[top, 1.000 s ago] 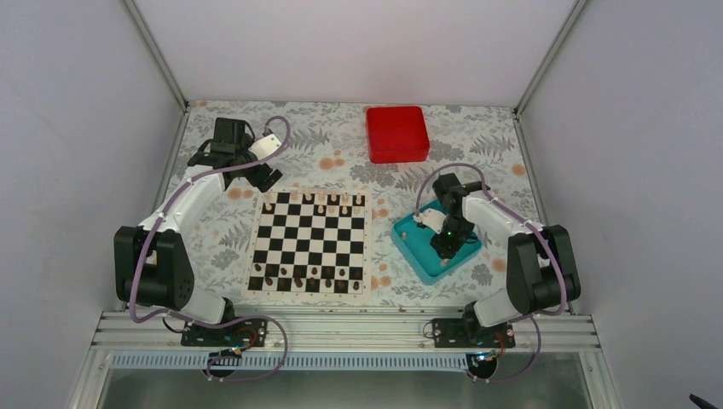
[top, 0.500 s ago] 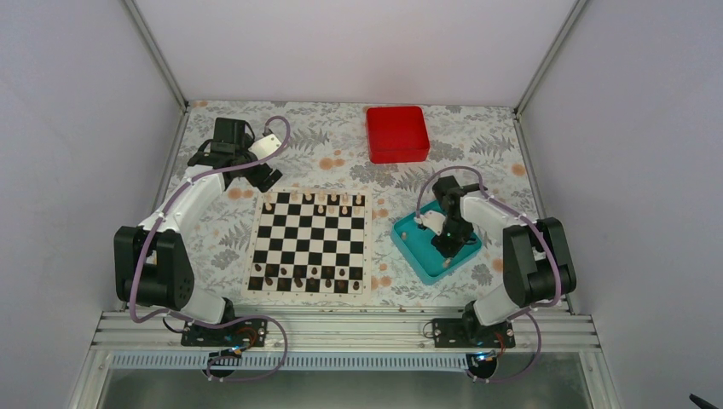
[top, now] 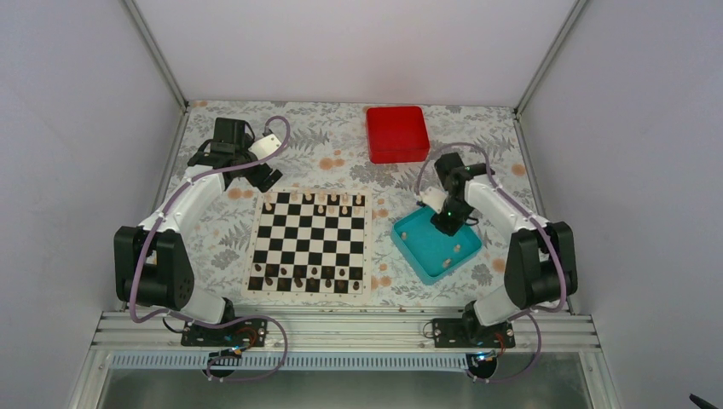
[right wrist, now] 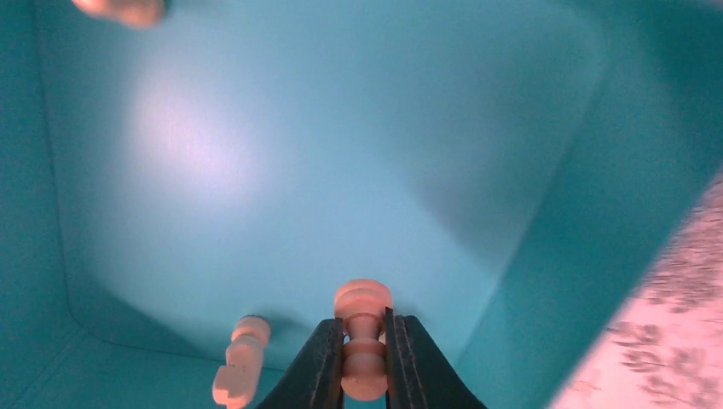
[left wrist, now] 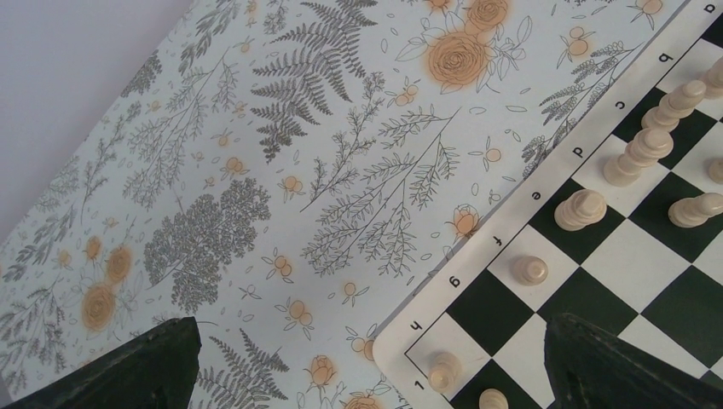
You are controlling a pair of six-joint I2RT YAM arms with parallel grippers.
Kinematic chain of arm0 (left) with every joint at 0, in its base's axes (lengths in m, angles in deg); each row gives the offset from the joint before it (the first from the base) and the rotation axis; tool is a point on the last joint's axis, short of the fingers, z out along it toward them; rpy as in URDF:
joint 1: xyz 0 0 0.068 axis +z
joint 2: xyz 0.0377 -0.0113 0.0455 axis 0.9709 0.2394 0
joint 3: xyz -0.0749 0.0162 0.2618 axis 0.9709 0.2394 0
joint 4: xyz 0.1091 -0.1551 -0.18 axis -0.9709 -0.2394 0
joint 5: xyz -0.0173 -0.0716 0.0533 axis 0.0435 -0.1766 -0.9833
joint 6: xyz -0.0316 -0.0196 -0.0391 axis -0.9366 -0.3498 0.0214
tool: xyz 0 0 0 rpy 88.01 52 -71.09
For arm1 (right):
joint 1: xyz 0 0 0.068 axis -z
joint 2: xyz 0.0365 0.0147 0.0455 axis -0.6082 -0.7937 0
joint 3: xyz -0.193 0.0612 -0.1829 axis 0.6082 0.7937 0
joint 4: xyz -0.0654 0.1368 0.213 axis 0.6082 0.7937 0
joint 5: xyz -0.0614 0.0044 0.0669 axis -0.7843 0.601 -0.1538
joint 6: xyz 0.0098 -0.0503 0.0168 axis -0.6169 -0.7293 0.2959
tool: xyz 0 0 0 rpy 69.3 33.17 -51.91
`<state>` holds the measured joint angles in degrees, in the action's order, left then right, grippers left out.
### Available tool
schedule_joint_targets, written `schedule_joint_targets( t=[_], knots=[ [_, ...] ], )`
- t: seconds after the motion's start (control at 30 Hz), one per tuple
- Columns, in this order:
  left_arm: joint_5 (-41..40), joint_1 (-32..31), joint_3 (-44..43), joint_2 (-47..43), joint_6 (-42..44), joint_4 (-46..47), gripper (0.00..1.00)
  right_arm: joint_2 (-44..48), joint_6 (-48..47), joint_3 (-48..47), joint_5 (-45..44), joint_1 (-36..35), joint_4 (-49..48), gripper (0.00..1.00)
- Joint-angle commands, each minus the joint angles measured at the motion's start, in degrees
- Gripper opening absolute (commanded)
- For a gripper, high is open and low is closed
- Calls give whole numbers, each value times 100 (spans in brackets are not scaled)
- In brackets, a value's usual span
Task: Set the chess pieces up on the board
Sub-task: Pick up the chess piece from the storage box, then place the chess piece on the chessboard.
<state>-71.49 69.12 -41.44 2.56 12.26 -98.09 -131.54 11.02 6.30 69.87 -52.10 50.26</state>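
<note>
The right end effector is pinched narrow on a pale chess piece, holding it at the far corner of the teal tray, near the right edge of the worktop. Another pale piece lies just beside it in the tray. The left end effector gapes wide above the far-left corner of the board, where more pale pieces stand.

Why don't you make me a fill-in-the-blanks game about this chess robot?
The ___ gripper is shut on a pale chess piece.
That piece hangs above the teal ___.
The box by the far edge is ___.
The left gripper has its jaws ___.
Missing words: right, tray, red, open.
</note>
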Motion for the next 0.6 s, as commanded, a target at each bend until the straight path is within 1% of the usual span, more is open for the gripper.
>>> schedule_joint_targets(
  t=[0.0, 0.1, 0.2, 0.37, 0.57],
  knots=[
    [172, -26, -17, -42, 60, 145, 100, 101, -154, -918, 35, -171, 591, 8],
    [211, -26, -33, -51, 82, 147, 100, -186, -195, -1711, 59, -515, 837, 6],
    [244, -19, -37, -97, 110, 144, 100, -657, -174, -2503, 53, -1037, 953, 6],
    [384, -18, 31, -253, 70, 150, 100, -1784, -223, -3930, 162, -1857, 1003, 5],
    [275, -18, 293, -490, 111, 315, 100, -3098, -274, -5540, 192, -2654, 917, 5]
  ],
)
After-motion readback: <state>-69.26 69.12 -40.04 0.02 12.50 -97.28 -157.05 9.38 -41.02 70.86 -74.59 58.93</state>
